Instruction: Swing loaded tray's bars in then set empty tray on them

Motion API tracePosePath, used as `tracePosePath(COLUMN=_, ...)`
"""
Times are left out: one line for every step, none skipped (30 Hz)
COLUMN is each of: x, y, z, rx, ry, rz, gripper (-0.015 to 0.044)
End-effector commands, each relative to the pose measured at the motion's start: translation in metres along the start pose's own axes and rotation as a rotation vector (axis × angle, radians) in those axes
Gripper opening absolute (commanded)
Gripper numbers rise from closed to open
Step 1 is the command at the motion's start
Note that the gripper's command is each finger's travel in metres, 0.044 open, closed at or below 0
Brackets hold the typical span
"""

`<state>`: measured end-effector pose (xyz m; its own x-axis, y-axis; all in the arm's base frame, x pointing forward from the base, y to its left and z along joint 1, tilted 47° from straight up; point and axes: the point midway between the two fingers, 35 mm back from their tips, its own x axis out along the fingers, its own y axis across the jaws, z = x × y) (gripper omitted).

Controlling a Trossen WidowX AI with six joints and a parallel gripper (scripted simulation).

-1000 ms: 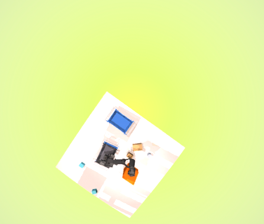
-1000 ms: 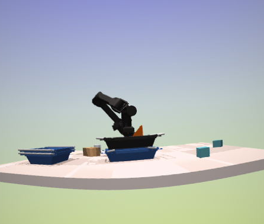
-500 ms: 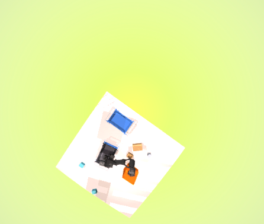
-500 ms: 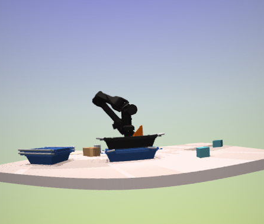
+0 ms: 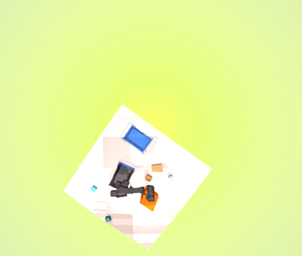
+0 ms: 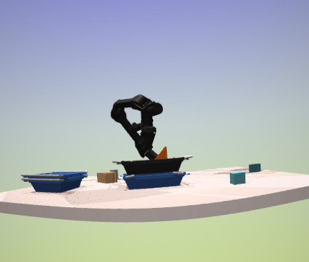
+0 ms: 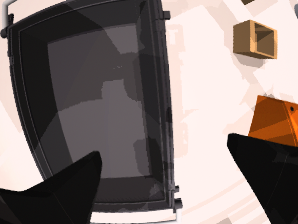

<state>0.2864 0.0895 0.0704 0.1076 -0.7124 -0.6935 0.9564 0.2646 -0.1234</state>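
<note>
The empty black tray [image 5: 122,174] [image 6: 153,167] [image 7: 112,120] sits on top of the loaded blue tray [image 5: 127,165] [image 6: 154,181] and looks about level in the exterior view. Its own pale bars stick out past its ends. Short grey lengths of the blue tray's bars [image 6: 129,177] show between the two trays; their middles and the load are hidden. My gripper [image 5: 126,183] [image 7: 166,150] is open and empty above the near part of the black tray. In the wrist view the tray's long rim passes between the widely spread fingers, and no contact is visible.
A second blue tray [image 5: 137,138] [image 6: 54,184] stands apart with its bars out. A brown box [image 5: 157,168] [image 6: 106,177], a small open box [image 5: 148,177] [image 7: 242,40] and a grey cylinder [image 5: 170,177] are nearby. An orange wedge [image 5: 147,204] [image 7: 270,120] stands by the arm. Teal blocks [image 5: 93,188] [image 6: 237,177] lie farther off.
</note>
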Motion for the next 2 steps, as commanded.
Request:
tracePosePath(x=-0.0104, y=-0.0018, z=0.0012, rx=0.007, ry=0.002, rz=-0.005, gripper=0.0440)
tracePosePath(x=-0.0054, y=-0.0028, z=0.0000, rx=0.001, ry=0.000, rz=0.001, gripper=0.0440)
